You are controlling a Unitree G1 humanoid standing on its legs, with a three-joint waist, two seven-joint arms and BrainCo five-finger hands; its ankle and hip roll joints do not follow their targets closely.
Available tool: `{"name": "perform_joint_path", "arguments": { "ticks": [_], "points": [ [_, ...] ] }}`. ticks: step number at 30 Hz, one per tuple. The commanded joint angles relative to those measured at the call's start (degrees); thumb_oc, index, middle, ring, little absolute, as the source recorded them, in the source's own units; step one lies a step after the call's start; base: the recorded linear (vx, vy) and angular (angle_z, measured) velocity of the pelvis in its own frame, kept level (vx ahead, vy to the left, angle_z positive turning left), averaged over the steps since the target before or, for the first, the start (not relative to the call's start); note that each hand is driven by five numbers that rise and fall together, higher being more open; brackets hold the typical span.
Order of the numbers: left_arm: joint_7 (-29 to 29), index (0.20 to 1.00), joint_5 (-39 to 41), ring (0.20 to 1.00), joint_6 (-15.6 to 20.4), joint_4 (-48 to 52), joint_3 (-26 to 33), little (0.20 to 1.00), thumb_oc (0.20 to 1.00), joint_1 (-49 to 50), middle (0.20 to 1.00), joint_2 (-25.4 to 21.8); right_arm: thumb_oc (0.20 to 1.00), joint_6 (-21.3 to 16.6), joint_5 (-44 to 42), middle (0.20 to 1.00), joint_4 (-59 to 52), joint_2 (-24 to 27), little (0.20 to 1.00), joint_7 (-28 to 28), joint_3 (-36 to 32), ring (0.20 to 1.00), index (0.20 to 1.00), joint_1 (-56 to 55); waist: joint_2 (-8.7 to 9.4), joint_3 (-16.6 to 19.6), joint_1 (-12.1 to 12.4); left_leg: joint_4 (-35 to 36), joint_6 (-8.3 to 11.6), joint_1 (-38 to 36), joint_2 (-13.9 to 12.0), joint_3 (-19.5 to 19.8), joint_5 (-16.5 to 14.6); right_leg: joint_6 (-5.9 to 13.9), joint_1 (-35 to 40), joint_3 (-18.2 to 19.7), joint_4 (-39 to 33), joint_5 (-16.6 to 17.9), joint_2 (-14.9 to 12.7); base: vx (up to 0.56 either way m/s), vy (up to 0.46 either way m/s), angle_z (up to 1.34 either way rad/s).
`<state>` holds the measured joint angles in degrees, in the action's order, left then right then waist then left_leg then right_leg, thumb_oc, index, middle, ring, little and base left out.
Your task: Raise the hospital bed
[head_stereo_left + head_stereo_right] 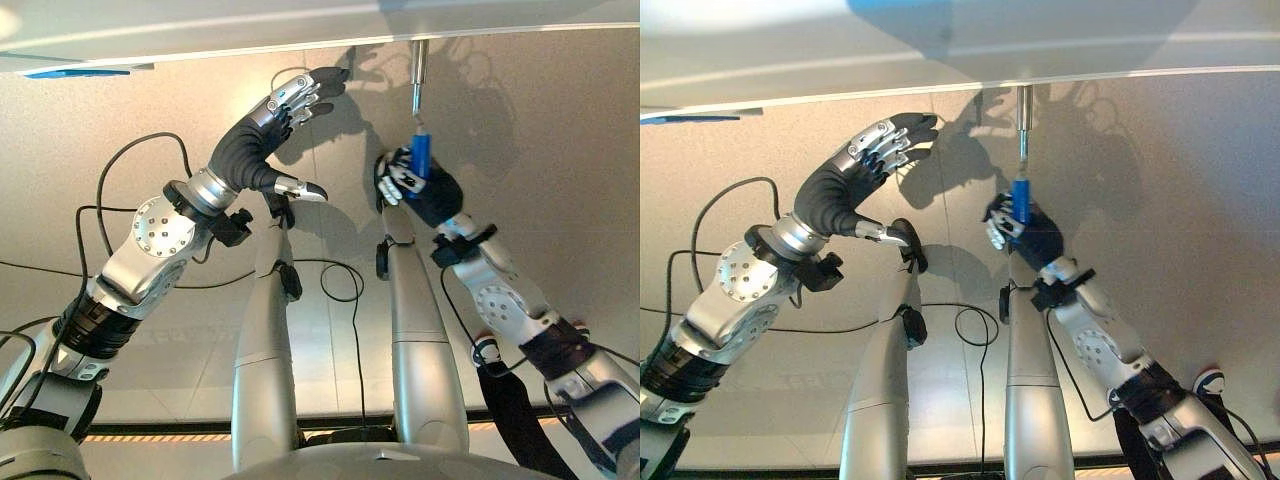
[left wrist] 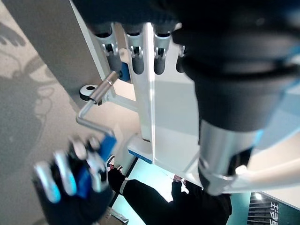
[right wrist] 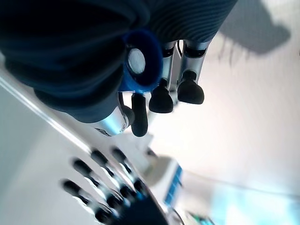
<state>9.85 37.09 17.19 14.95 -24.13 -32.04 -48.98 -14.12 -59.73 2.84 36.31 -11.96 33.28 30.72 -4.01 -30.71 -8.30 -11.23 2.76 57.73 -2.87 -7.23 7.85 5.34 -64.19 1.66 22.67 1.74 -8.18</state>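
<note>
The hospital bed's pale edge (image 1: 300, 25) runs across the far side. From it a metal crank rod (image 1: 418, 75) hangs down, ending in a blue grip (image 1: 421, 155). My right hand (image 1: 410, 190) is shut on that grip; its own wrist view has the fingers (image 3: 161, 98) curled round the blue grip's end (image 3: 140, 61). To the left of the crank my left hand (image 1: 275, 120) is raised close under the bed edge, open, fingers spread and holding nothing. Past its fingers (image 2: 136, 51) in the left wrist view are the bent crank (image 2: 93, 105) and the white bed frame (image 2: 154, 93).
Beige floor lies below the arms. A person's dark trouser leg (image 1: 510, 410) and shoe (image 1: 485, 350) stand at the lower right, close to my right arm. A blue part of the bed (image 1: 75, 72) shows at the far left.
</note>
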Motion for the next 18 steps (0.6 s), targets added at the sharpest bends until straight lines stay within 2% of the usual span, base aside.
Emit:
{"name": "perform_joint_path", "arguments": {
  "ticks": [1, 5, 10, 11, 12, 15, 16, 17, 18],
  "points": [
    [1.41, 1.0, 1.4, 1.0, 3.39, 5.79, -0.89, 1.0, 1.0, -1.2, 1.0, 1.56, 0.2, -0.12, 5.12, 0.2, -1.27, -1.78, 0.2, -3.71, 3.9, 0.2, 0.2, 7.11, 0.29, 0.91, 2.12, -7.53, 0.33, -1.41, 1.2, 0.81, -6.66, 4.17, 3.55, -1.84, -5.55, 5.45, 0.75, 0.0, 0.0, 0.0],
    [1.29, 1.0, 1.41, 1.0, 3.34, 5.75, -1.8, 1.0, 1.0, -2.04, 1.0, 2.12, 0.2, 0.46, 7.47, 0.2, 1.18, -2.87, 0.2, -3.47, 6.79, 0.2, 0.2, 10.31, -0.05, 0.91, 2.57, -7.65, 0.33, -1.4, 1.25, 1.0, -6.67, 4.13, 3.56, -2.05, -5.37, 5.43, 0.58, 0.0, 0.0, 0.0],
    [0.58, 1.0, 0.35, 1.0, 3.44, 4.45, -3.3, 1.0, 1.0, -3.05, 1.0, 3.28, 0.2, 1.41, 10.37, 0.2, 10.02, -7.13, 0.2, -2.08, 9.89, 0.2, 0.2, 13.39, -0.38, 0.91, 3.04, -7.79, 0.27, -1.74, 1.35, 1.05, -6.78, 4.14, 3.83, -2.05, -5.32, 5.45, 0.47, 0.0, 0.0, 0.0],
    [0.17, 1.0, 0.19, 1.0, 3.43, 3.78, -3.51, 1.0, 1.0, -3.82, 1.0, 4.36, 0.2, 1.84, 11.77, 0.2, 15.68, -9.2, 0.2, -0.9, 9.94, 0.2, 0.2, 14.4, -0.64, 0.91, 3.29, -7.89, 0.25, -1.84, 1.4, 1.16, -6.8, 4.08, 3.93, -2.07, -5.2, 5.4, 0.45, 0.0, 0.0, 0.0],
    [0.17, 1.0, 0.18, 1.0, 3.44, 3.77, -3.52, 1.0, 1.0, -3.83, 1.0, 4.34, 0.2, 1.8, 11.76, 0.2, 15.76, -9.24, 0.2, -0.93, 9.95, 0.2, 0.2, 14.44, -0.63, 0.91, 3.29, -7.9, 0.25, -1.83, 1.39, 1.17, -6.81, 4.08, 3.93, -2.08, -5.21, 5.4, 0.45, 0.0, 0.0, 0.0],
    [0.05, 1.0, 1.38, 1.0, 3.45, 4.88, -3.6, 1.0, 1.0, -3.87, 1.0, 5.28, 0.2, 2.42, 16.21, 0.2, 33.72, -15.32, 0.2, 4.22, 7.65, 0.2, 0.2, 17.64, -1.68, 0.91, 4.39, -8.01, 0.3, -2.05, 1.58, 1.26, -6.89, 3.98, 4.24, -2.14, -5.39, 5.43, 0.36, 0.0, 0.02, 0.05],
    [-0.07, 1.0, 1.75, 1.0, 3.38, 5.6, -3.39, 1.0, 1.0, -3.58, 1.0, 5.03, 0.2, 2.56, 18.34, 0.2, 38.71, -16.13, 0.2, 6.26, 6.48, 0.2, 0.2, 18.76, -1.95, 0.91, 4.67, -7.98, 0.32, -2.08, 1.58, 1.23, -6.87, 3.95, 4.36, -2.18, -5.55, 5.44, 0.33, 0.0, 0.0, 0.0],
    [-0.08, 1.0, 1.75, 1.0, 3.36, 5.63, -3.37, 1.0, 1.0, -3.55, 1.0, 4.97, 0.2, 2.51, 18.35, 0.2, 38.82, -16.22, 0.2, 6.24, 6.48, 0.2, 0.2, 18.82, -1.92, 0.91, 4.67, -7.99, 0.32, -2.07, 1.57, 1.23, -6.89, 3.95, 4.36, -2.19, -5.56, 5.44, 0.34, 0.0, 0.0, 0.0],
    [0.62, 1.0, 3.1, 1.0, 2.92, 6.19, -4.08, 1.0, 1.0, -3.41, 1.0, 5.14, 0.2, 3.35, 18.59, 0.2, 44.95, -17.29, 0.2, 7.41, 4.83, 0.2, 0.2, 20.42, -2.08, 0.91, 4.96, -7.92, 0.36, -2.07, 1.52, 1.14, -6.86, 3.87, 4.42, -2.26, -5.65, 5.47, 0.34, 0.0, 0.0, 0.0]
  ]
}}
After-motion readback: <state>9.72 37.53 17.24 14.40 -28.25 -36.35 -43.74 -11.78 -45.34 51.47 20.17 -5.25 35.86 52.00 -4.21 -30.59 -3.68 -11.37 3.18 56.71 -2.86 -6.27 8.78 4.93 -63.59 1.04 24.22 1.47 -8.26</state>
